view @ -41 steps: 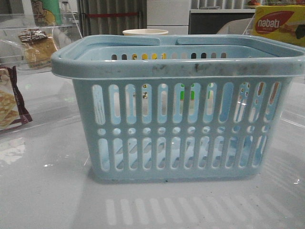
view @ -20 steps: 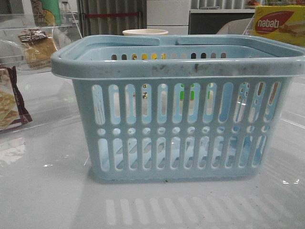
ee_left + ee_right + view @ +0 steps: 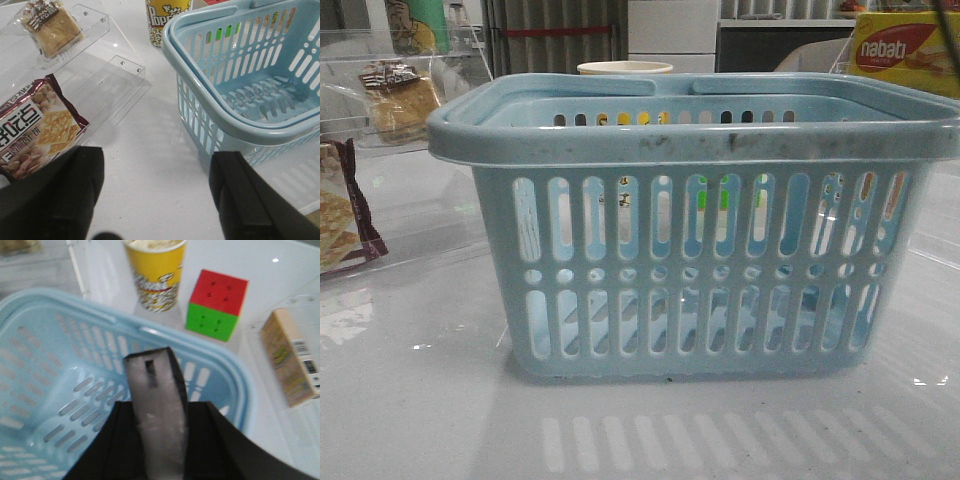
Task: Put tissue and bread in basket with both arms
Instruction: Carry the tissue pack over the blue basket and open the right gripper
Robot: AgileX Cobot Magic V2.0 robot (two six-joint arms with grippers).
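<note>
The left gripper (image 3: 155,195) hangs above the table (image 3: 150,150) with its jaws spread wide and nothing between them — only bare white tabletop shows in the gap. Ahead of the jaws and off to one side sits the basket (image 3: 235,120), its near corner just beyond one fingertip. Off the other finger lies a maroon-edged cracker packet (image 3: 37,127), partly on a clear acrylic stand (image 3: 107,75). The bread (image 3: 50,30) rests farther out on that stand's upper step, well apart from the jaws. A yellow popcorn cup (image 3: 162,17) stands past the basket's far corner.

The right gripper (image 3: 156,405) is over the basket's (image 3: 50,365) open interior; its fingers are pressed flat on a slim grey-and-black pack — the tissue (image 3: 157,410) — which points ahead of the jaws toward the basket's far rim. Beyond that rim stand the popcorn cup (image 3: 155,270), a red-and-green cube (image 3: 215,305) and a tan carton (image 3: 290,357).

In the front view the basket (image 3: 700,270) fills the middle, with a yellow Nabati box (image 3: 905,50) behind it.
</note>
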